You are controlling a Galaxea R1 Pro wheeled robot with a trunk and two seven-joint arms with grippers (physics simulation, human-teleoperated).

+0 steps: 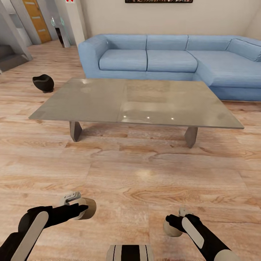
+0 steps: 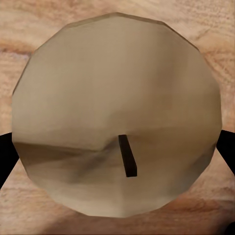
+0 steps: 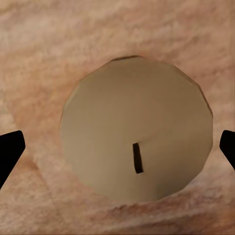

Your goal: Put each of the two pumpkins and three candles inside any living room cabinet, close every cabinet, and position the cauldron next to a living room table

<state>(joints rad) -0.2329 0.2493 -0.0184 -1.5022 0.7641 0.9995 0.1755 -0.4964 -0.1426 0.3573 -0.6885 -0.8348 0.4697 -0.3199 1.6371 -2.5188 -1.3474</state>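
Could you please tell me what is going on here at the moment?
The robot faces the grey coffee table, a blue sofa behind it. Each arm has a beige candle at its gripper: the left gripper has one candle close between its jaws, while the right gripper has another candle with clear gaps at both jaws. The black cauldron sits on the wood floor beyond the table's left corner.

My right gripper (image 1: 173,222) hides part of its candle (image 1: 171,230); my fingertips (image 3: 10,149) run off frame; the sofa (image 1: 174,59) seems cut short.
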